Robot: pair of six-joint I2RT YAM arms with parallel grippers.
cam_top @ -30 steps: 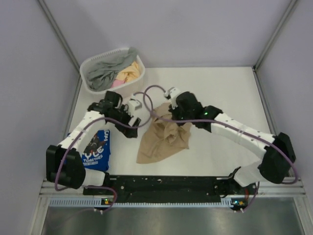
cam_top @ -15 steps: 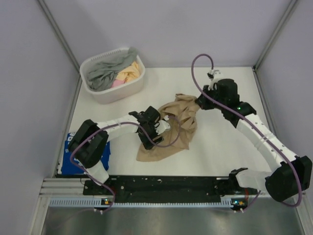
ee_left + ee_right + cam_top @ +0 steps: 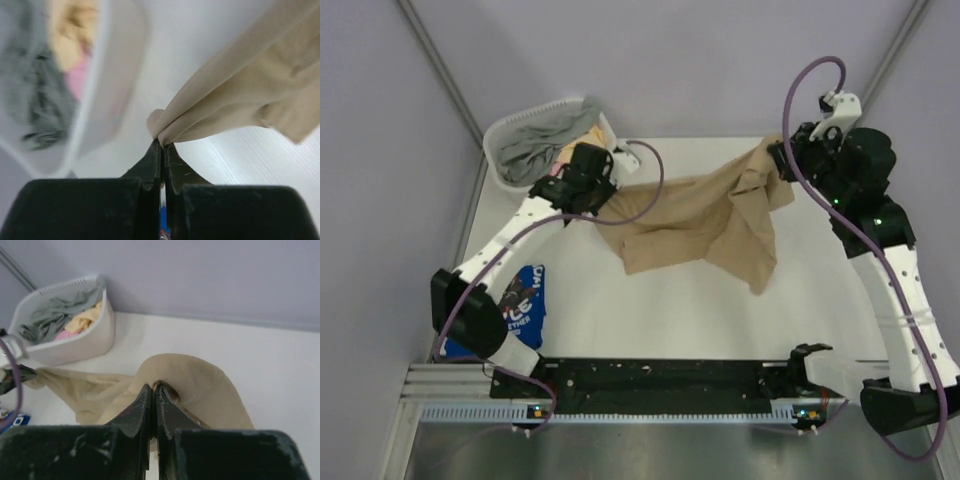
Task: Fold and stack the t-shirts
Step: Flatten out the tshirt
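The tan t-shirt (image 3: 705,222) hangs stretched between both arms above the table, sagging in the middle. My left gripper (image 3: 610,196) is shut on its left corner beside the basket; the wrist view shows the jaws pinching a fold of tan t-shirt (image 3: 225,100) at my left gripper (image 3: 162,143). My right gripper (image 3: 782,160) is shut on the shirt's right end, raised at the back right, where tan t-shirt (image 3: 200,385) bulges over my right gripper (image 3: 154,386). The blue t-shirt (image 3: 520,305) with white lettering lies at the table's left front, partly under the left arm.
A white slotted basket (image 3: 505,180) with grey, yellow and pink cloth stands at the back left corner, seen also as the basket (image 3: 75,347) and blurred as the basket (image 3: 107,90). Grey walls and metal posts ring the table (image 3: 650,310). The arm bases sit along the near edge.
The left gripper closed on the tan shirt's left corner and moved back-left toward the basket. The right gripper carried the other end up and to the back right, spreading the shirt out.
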